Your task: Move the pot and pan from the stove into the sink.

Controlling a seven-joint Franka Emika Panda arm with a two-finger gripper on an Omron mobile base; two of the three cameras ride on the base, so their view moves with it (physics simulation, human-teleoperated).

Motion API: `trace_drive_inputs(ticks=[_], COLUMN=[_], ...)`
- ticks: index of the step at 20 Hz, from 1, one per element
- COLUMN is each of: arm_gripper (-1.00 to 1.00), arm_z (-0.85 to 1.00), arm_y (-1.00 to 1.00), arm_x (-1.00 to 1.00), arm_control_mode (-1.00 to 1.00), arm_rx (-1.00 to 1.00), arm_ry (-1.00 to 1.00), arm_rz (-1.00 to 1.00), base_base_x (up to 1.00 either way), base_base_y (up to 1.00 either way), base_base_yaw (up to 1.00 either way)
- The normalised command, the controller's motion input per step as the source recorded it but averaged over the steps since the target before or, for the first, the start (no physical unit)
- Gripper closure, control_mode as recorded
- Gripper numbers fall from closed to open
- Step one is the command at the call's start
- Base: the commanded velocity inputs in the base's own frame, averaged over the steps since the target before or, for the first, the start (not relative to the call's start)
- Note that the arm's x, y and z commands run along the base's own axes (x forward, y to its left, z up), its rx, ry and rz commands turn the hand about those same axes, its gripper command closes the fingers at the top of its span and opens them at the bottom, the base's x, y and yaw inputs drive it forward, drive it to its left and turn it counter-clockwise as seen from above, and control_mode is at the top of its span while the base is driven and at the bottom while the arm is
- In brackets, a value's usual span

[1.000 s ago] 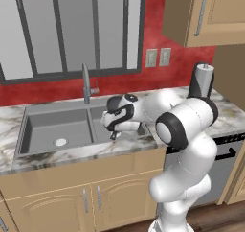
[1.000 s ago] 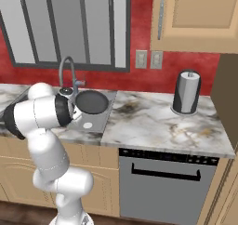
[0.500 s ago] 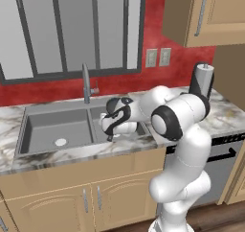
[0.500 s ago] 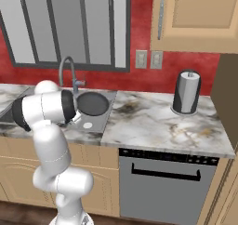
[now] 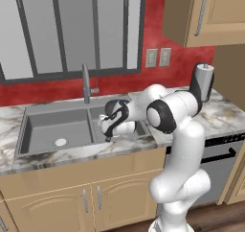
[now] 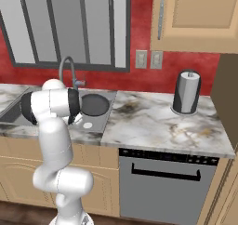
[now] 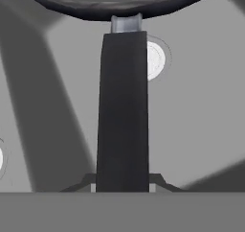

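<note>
- Hand view: the pan's [image 7: 125,1] long black handle [image 7: 122,111] is seen running straight up from between the claw's [image 7: 122,188] fingertips to the dark rim at the top, so the claw is closed on the handle.
- Below the pan, the grey sink [image 7: 201,111] floor with a pale round drain [image 7: 155,59] is seen.
- Right base view: the round dark pan [image 6: 94,104] is held over the sink's right basin, just beside the arm's [image 6: 51,105] elbow.
- Left base view: the claw [image 5: 111,129] is lowered into the right basin of the sink [image 5: 57,130], near the faucet [image 5: 86,82].
- A paper towel roll [image 6: 187,92] stands upright on the marbled desk [image 6: 153,126], well apart from the sink.
</note>
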Motion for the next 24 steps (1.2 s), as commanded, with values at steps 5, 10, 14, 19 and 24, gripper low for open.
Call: trace_drive_inputs(ticks=[5,10,14,19,24], arm_gripper=[1.0,1.0,1.0,1.0,1.0], arm_z=[-0.16,-0.1,-0.17,-0.16,-0.05], arm_y=[0.04,0.19,0.18,0.11,0.0], arm_x=[0.35,0.5,0.44,0.16,0.0], arm_control_mode=[-1.0,-1.0,-1.0,-1.0,-1.0], arm_rx=[0.0,0.0,0.0,0.01,0.01], arm_ry=[0.0,0.0,0.0,0.0,0.01], arm_rz=[-0.03,-0.07,-0.07,-0.03,0.0], base_base_x=[0.0,0.0,0.0,0.0,0.0], base_base_y=[0.0,0.0,0.0,0.0,0.0], base_base_yaw=[0.0,0.0,0.0,0.0,0.0])
